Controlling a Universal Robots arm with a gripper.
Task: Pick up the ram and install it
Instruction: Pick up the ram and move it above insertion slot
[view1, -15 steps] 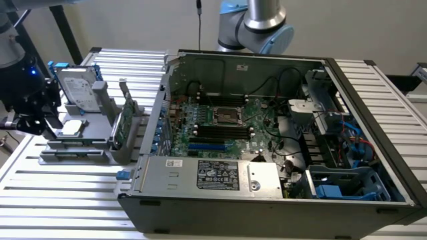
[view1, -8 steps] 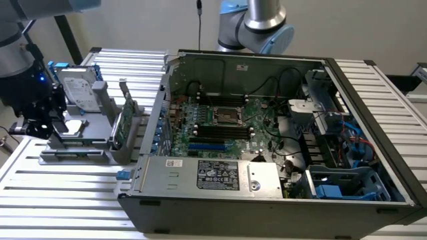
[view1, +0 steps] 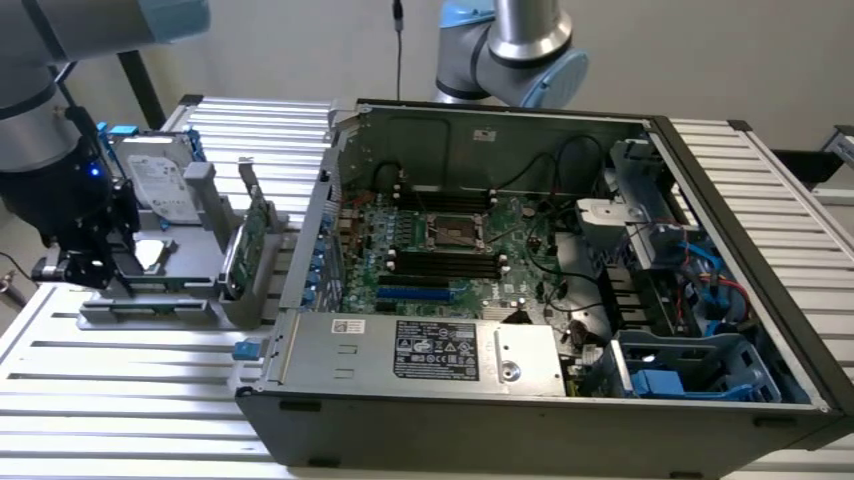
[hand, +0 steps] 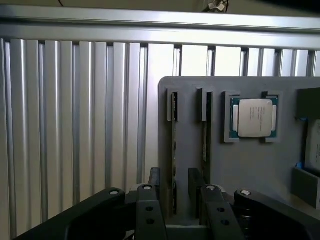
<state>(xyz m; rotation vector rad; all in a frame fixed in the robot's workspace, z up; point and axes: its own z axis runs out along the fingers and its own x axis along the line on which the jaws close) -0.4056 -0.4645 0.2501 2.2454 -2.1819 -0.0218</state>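
Open gripper over the grey holder, jaws part open and holding nothing. The ram stands on edge in the slot nearest the holder's edge, next to the bare slats of the table. It lies between the two fingers, with a gap on either side. A second stick occupies the next slot, just beyond the far finger. A processor lies flat in a square recess further along the same holder. In the exterior view the holder sits near the table's edge at the exterior view's left, just beside the open case, with a hard drive and an expansion card upright in it. The motherboard lies flat inside the case, its black slots unfilled
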